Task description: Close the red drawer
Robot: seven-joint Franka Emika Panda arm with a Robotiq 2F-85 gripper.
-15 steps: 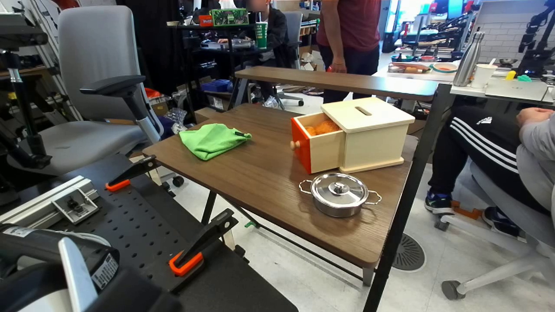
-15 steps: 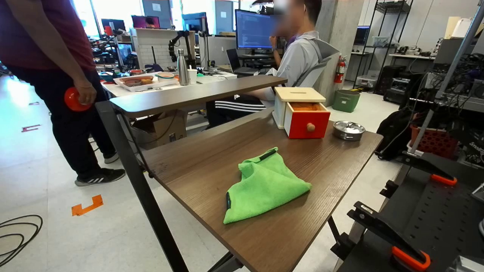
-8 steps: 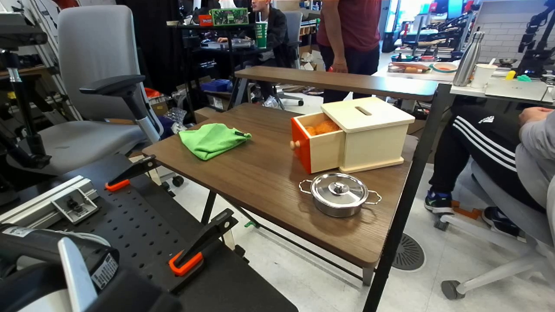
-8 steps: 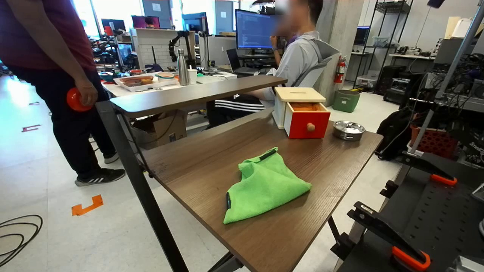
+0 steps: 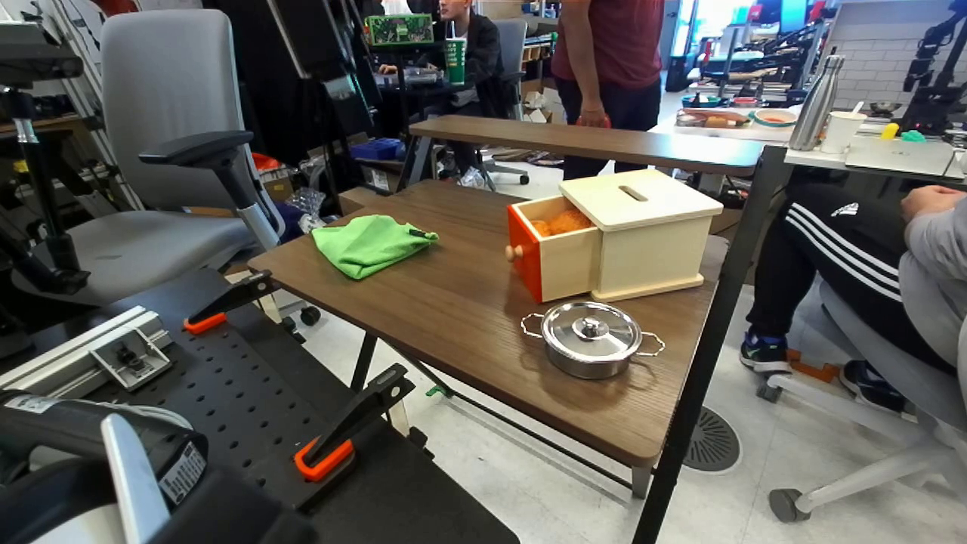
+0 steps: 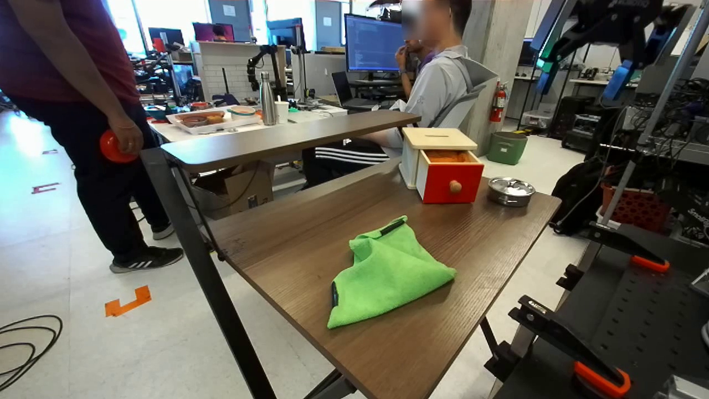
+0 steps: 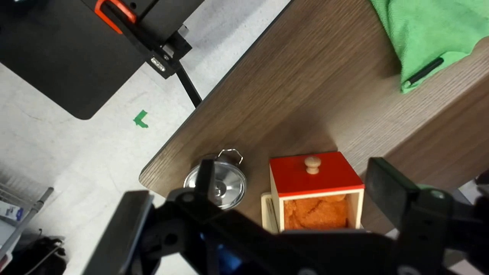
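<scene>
- A brown wood-grained table is shown, on which a light tan wooden cube-like box with a slotted flat lid is seated near one end.
- A round, lidded pot of shiny metal is placed near the box; a crumpled bright green cloth is laid well apart from the box.
- A raised brown shelf is set along the side of the box opposite the pot; beyond it a standing person in a maroon shirt is seen, and behind the box a seated person in a pale shirt.
- The small, box-shaped red drawer, faced with a flat orange-red panel and a round wooden knob, is extended out of the box; orange contents, whose material cannot be told, are held within its pale walls.
- The black two-fingered gripper is held higher than the box, its jaws spread wide apart.
- In the wrist view, the red drawer is framed between the dark fingers; in an exterior view, it is shown below them and well apart.
</scene>
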